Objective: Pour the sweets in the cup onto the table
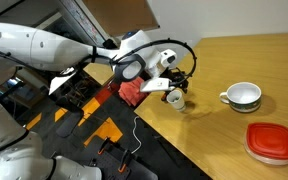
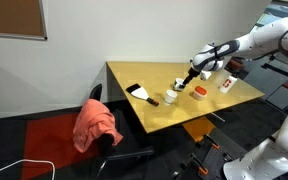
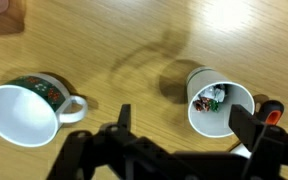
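At the left of the wrist view, the green-rimmed handled cup (image 3: pixel 24 112) is sitting on the desk (image 3: pixel 94 40), well apart from everything else. Moving right, the tool (image 3: pixel 184 118) is hanging well above the wood with its fingers spread apart, gripping nothing. The cup (image 3: pixel 220 105) is standing upright below them, nearer to the finger on the right than the one on the left. The sweets (image 3: pixel 212 98) are resting in a small heap at its bottom. Closing from this height would be catching nothing: the fingers would be closing on air above the cup. In an exterior view the cup is also standing near the desk's dark edge, so a tilt toward that side could be sending sweets onto the floor.
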{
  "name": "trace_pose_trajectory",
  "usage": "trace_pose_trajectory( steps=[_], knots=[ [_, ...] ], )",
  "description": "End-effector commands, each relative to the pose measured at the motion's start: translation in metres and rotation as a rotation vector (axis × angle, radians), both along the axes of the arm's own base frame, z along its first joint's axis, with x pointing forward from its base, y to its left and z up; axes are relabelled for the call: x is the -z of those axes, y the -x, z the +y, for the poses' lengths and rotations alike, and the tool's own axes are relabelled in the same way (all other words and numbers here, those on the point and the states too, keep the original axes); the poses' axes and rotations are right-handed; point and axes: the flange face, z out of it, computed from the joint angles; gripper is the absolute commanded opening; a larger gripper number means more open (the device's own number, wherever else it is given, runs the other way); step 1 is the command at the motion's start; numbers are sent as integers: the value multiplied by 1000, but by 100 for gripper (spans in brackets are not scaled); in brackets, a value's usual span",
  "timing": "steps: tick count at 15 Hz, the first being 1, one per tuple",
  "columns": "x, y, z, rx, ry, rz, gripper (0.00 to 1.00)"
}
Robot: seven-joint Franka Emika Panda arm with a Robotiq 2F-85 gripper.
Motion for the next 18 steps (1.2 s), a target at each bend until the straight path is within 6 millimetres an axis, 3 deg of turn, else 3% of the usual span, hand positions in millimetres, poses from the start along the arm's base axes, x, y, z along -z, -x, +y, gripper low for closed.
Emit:
trace_pose_trajectory(
  steps=[1,18],
  knots=[
    [1,-11,1,-22,44,-88,100],
    [79,-52,10,-56,-12,-52,100]
  ],
)
